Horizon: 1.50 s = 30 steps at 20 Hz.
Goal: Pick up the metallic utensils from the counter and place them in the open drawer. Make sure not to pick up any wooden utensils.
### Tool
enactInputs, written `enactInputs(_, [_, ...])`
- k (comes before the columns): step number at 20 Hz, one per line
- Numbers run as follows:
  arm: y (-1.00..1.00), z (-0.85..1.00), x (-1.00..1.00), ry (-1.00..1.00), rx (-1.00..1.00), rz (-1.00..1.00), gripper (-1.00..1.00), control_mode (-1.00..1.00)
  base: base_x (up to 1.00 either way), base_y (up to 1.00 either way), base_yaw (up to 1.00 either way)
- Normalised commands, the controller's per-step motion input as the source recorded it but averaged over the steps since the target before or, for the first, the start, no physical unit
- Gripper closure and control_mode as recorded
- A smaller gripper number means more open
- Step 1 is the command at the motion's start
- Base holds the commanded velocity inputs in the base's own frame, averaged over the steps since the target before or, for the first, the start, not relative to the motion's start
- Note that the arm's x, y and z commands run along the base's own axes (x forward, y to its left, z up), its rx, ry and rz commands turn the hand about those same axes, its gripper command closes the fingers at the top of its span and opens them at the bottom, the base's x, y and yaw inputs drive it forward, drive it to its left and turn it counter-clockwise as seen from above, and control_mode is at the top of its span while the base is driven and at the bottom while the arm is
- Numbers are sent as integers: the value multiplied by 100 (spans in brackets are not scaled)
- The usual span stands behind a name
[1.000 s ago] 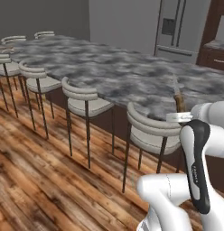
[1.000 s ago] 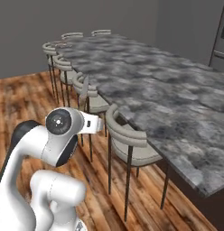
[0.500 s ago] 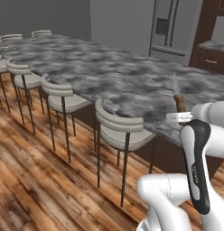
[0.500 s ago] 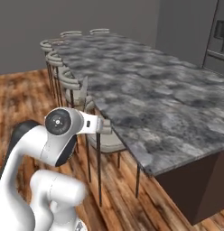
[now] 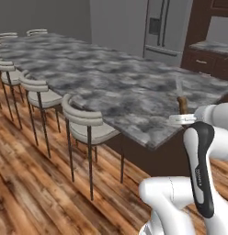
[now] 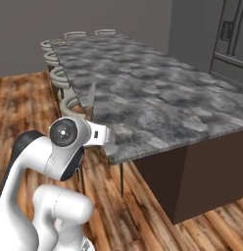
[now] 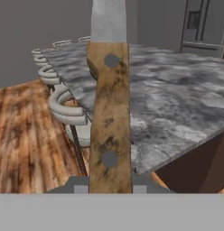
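Observation:
My gripper is shut on the knife, one of the metallic utensils. Its light brown riveted handle is pinched between the fingers and the silvery blade points up. From the left base the knife stands upright above the gripper, at the near edge of the grey marbled counter. From the right base the blade rises over the gripper, beside the counter. The drawer and the wooden utensils are out of view.
Pale stools line the counter's near side, and more stools stand further along it. A steel fridge and dark cabinets stand behind. The counter's dark end panel rises from the wooden floor.
The base has driven along the counter, so both base views shifted: stools slid away and the counter's end and the fridge came nearer. The knife stays in my grip.

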Motion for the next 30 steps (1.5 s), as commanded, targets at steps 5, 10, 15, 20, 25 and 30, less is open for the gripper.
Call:
enactInputs(5, [0,0,0,0,0,0,100,100,12,-100,21])
enactInputs(10, [0,0,0,0,0,0,100,100,59,-100,23])
enactInputs(15, [0,0,0,0,0,0,100,100,72,-100,14])
enactInputs(20, [0,0,0,0,0,0,100,100,99,-100,-11])
enactInputs(25, [0,0,0,0,0,0,100,100,98,-100,-12])
enactInputs(30, [0,0,0,0,0,0,100,100,72,-100,-1])
